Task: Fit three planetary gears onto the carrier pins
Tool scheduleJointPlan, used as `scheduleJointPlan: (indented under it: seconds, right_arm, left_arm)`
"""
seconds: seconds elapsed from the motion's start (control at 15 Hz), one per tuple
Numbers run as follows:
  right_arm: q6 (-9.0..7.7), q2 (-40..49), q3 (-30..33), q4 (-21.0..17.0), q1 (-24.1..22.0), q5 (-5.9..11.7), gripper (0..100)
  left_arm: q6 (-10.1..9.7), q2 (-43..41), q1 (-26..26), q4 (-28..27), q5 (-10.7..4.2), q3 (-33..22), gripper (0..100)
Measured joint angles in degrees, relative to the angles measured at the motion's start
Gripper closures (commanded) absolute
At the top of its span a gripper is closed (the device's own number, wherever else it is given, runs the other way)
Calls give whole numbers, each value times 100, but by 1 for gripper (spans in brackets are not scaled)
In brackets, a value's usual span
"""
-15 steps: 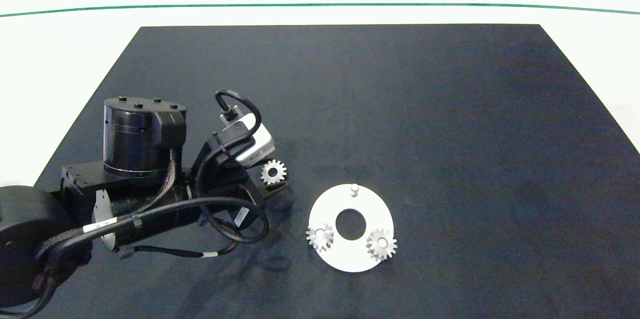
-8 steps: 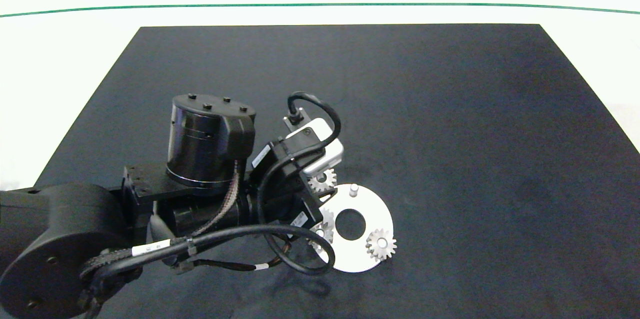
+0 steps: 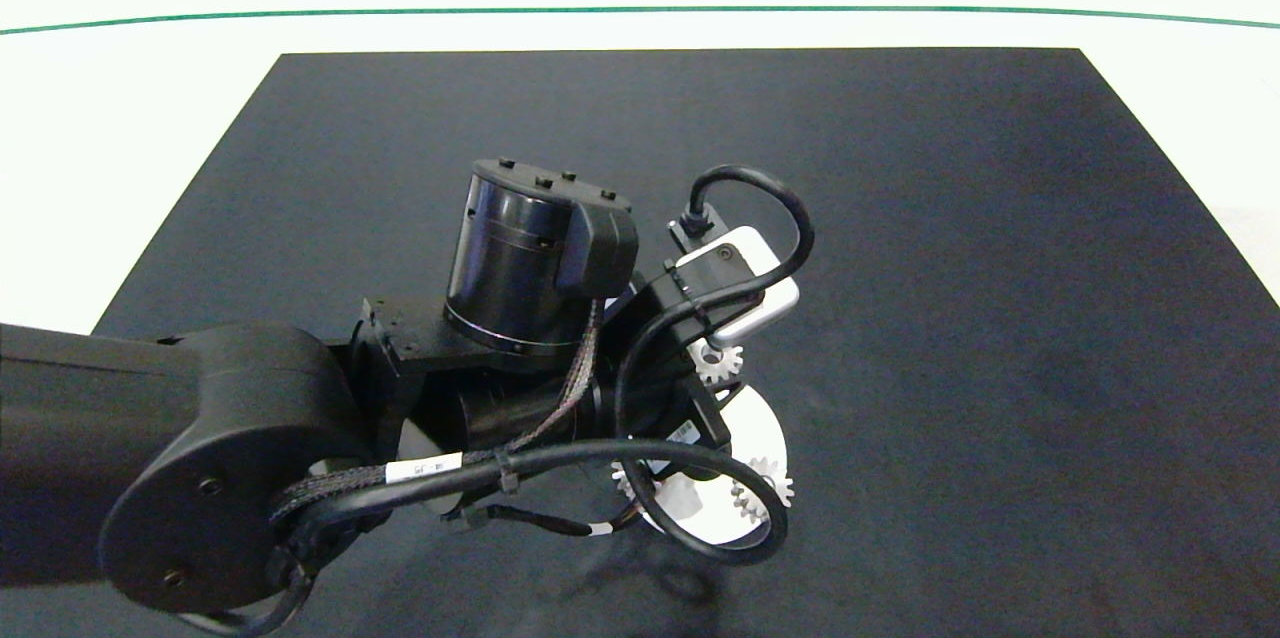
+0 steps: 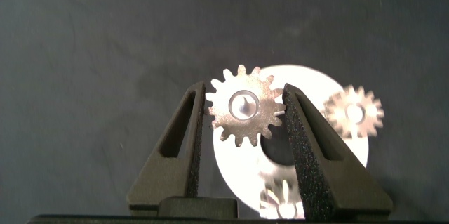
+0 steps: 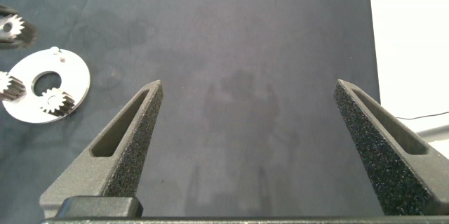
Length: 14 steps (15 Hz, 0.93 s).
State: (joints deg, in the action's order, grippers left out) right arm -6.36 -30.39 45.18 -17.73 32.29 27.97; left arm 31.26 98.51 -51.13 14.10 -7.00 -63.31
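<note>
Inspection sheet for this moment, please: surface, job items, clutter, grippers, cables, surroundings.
Surface: dark matte mat on a white table.
Job's things: flat white disc with a large centre hole; two small silvery toothed gears sit on it; its third short whitish pin is bare; third silvery gear is held above the disc, with the pin showing through its hole in the left wrist view.
Clutter: nothing seen.
Grippers: left gripper shut on the third gear, over the disc; right gripper open, well away above bare mat.
Cables: black cable loops over the disc in the head view.
Surroundings: green line across the table.
</note>
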Motion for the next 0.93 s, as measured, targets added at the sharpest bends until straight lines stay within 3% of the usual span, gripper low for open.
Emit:
scheduleJointPlan:
  seconds: [0.13,0.93]
  right_arm:
    - [0,-4,7,0,1,0,0]
    - [6,-9,10,-10,4,0,0]
  left_arm:
    - [-1,118,-50,-5,-85,-113,100]
    - [167,617,-5,-13,-102,-321,100]
